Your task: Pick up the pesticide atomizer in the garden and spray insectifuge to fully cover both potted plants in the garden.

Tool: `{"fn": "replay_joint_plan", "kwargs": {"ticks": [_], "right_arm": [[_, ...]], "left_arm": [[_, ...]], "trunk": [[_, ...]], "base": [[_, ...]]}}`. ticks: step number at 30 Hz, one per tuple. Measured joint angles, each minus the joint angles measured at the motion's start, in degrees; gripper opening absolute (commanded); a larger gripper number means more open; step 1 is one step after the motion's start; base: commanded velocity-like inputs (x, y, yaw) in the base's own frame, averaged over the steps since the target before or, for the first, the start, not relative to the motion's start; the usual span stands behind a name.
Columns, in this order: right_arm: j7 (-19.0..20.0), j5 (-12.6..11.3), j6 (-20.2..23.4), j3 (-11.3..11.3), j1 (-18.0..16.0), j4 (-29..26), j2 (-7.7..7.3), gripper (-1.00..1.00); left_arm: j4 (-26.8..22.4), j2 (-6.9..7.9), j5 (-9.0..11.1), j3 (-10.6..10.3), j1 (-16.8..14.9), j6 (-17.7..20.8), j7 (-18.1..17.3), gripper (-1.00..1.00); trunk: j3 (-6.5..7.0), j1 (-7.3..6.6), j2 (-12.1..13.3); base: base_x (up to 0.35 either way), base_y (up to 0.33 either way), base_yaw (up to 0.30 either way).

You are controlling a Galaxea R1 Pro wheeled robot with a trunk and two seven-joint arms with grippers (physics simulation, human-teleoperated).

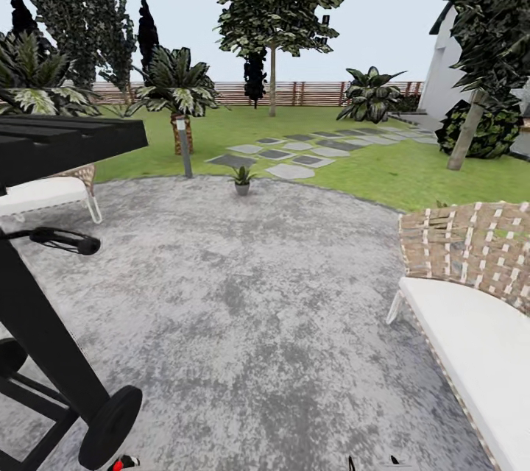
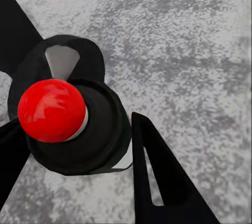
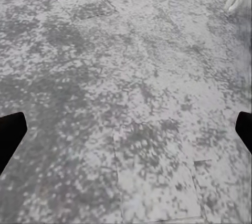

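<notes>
Right gripper (image 3: 126, 127) spread wide, holding nothing above the grey patio (image 3: 131, 77); left gripper's opening unclear

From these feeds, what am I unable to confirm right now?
- Small potted plant at the patio's far edge, head view: too small to identify its leaves.
- Black cart, head view: cut off by the left edge.
- Right gripper, right wrist view: fingertips barely enter at the edges.

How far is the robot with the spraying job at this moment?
No spraying looks done yet. The right gripper is open over the bare patio, holding nothing. The left gripper's fingers hold the black atomizer with a red knob. One potted plant waits at the patio's far edge. Spraying both plants remains.
</notes>
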Motion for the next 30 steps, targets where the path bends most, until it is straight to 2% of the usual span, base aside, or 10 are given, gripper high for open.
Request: {"fn": "replay_joint_plan", "kwargs": {"ticks": [5, 18, 30], "right_arm": [[0.0, 0.0, 0.0, 0.0, 0.0, 0.0, 0.02, 1.00], [0.0, 0.0, 0.0, 0.0, 0.0, 0.0, 0.02, 1.00], [0.0, 0.0, 0.0, 0.0, 0.0, 0.0, 0.04, 1.00]], "left_arm": [[0.0, 0.01, 0.0, 0.0, 0.0, 0.0, 0.0, -1.00], [0.0, 0.01, 0.1, 0.1, 0.0, 0.0, 0.0, -1.00], [0.0, 0.01, 0.2, 0.1, 0.0, 0.0, 0.0, -1.00]], "trunk": [[0.00, 0.00, 0.0], [0.00, 0.00, 0.0], [0.00, 0.00, 0.0]], "base": [[0.302, -0.164, -0.127], [0.314, -0.137, -0.006], [0.338, -0.016, 0.000]]}}
